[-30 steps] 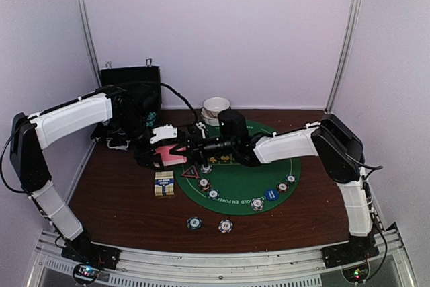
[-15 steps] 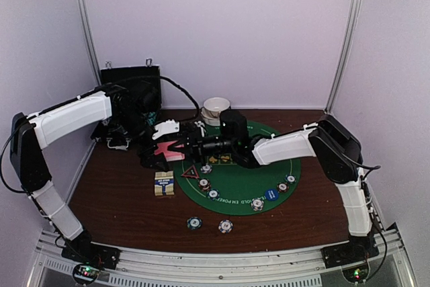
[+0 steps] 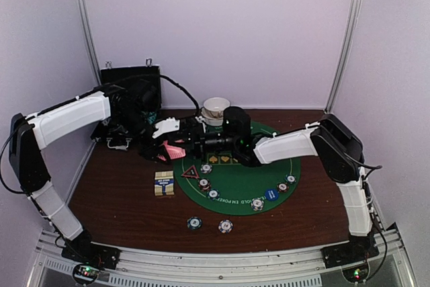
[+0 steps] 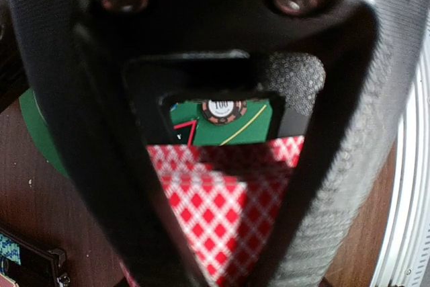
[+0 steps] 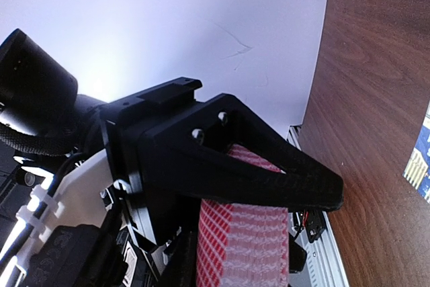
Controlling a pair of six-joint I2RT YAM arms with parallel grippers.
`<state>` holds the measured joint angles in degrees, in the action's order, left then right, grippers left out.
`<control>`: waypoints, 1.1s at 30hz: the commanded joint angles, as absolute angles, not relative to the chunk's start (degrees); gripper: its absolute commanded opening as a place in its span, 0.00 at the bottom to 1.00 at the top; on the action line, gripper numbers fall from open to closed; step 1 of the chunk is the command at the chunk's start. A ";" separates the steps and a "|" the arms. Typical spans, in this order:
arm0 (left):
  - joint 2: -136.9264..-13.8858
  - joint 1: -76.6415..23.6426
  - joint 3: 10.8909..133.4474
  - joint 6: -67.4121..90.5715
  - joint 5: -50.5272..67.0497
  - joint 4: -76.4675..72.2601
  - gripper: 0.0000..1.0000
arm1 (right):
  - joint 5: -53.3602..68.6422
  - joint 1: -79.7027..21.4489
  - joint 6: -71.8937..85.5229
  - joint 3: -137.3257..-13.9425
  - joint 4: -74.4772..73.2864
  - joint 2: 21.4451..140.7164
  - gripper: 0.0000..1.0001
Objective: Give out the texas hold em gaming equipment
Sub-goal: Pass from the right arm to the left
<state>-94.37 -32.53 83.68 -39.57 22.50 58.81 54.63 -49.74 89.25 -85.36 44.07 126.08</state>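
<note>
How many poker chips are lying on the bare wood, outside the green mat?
2: a darker poker chip and a paler poker chip, side by side on the wooden table, just off the near edge of the green mat. More may be hidden.

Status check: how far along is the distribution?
Done: chips, triangle marker and blue disc lie on the green mat; two loose chips sit off it. In hand: right gripper clamps the pink-backed cards, left gripper part open at them. Left: no card visibly dealt yet.
</note>
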 commanded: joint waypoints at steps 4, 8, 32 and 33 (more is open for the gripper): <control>-92.44 -33.22 83.58 -39.90 21.88 60.03 0.28 | 53.19 -50.17 81.04 -85.96 31.05 124.75 0.35; -92.42 -33.22 83.50 -39.99 21.27 60.03 0.50 | 53.17 -50.44 79.62 -86.75 28.63 124.56 0.35; -92.19 -34.42 80.64 -41.28 18.26 59.16 0.98 | 54.46 -51.12 84.01 -90.33 33.18 126.97 0.00; -92.20 -34.45 80.60 -41.56 18.06 59.16 0.98 | 54.42 -51.15 84.02 -90.40 33.22 126.95 0.00</control>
<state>-93.43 -34.09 81.06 -40.47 18.85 60.84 53.76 -50.74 82.48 -87.53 28.01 126.50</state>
